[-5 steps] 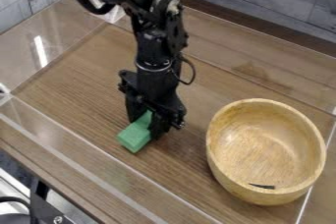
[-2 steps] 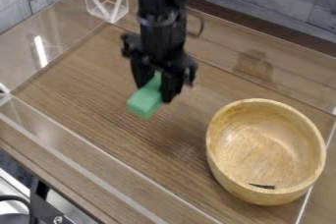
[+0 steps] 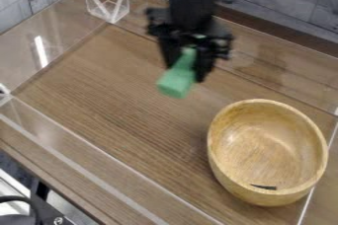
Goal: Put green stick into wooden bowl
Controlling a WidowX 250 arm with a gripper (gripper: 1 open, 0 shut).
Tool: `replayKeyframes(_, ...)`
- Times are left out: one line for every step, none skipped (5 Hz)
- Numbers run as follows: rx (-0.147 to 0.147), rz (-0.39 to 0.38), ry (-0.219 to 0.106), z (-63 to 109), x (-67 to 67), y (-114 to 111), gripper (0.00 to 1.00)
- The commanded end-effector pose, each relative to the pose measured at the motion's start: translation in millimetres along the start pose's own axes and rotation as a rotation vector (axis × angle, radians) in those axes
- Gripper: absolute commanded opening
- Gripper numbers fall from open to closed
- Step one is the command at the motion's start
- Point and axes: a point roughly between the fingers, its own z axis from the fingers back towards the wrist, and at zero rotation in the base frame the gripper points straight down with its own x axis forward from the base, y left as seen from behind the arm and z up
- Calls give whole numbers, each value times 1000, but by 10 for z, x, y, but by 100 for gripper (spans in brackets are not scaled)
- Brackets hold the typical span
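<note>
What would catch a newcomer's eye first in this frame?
The bright green stick stands out most: it hangs in the air near the centre of the picture, clamped in the black gripper above the wood-grain table. Next comes the wooden bowl at lower right, pale and round, with a small dark mark inside and no stick in it yet.

arm: black, blocky stacked segments | finish: matte | gripper (image 3: pixel 193 59): black, two short dark fingers | markings: too blurred to tell
</note>
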Motion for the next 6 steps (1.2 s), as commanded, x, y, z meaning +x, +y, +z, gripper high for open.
replayKeyframes(-18,-32,-60,122,117,-371,0)
replayKeyframes(-32,-81,-60,69,88,-708,0)
replayKeyframes(-44,-123,-53,-19,19,-946,0)
replayKeyframes(-40,-127,-41,-60,-49,-802,0)
replayKeyframes(-37,-131,-23,-139,-136,-680,0)
replayKeyframes(-37,-132,-26,-151,-130,-686,0)
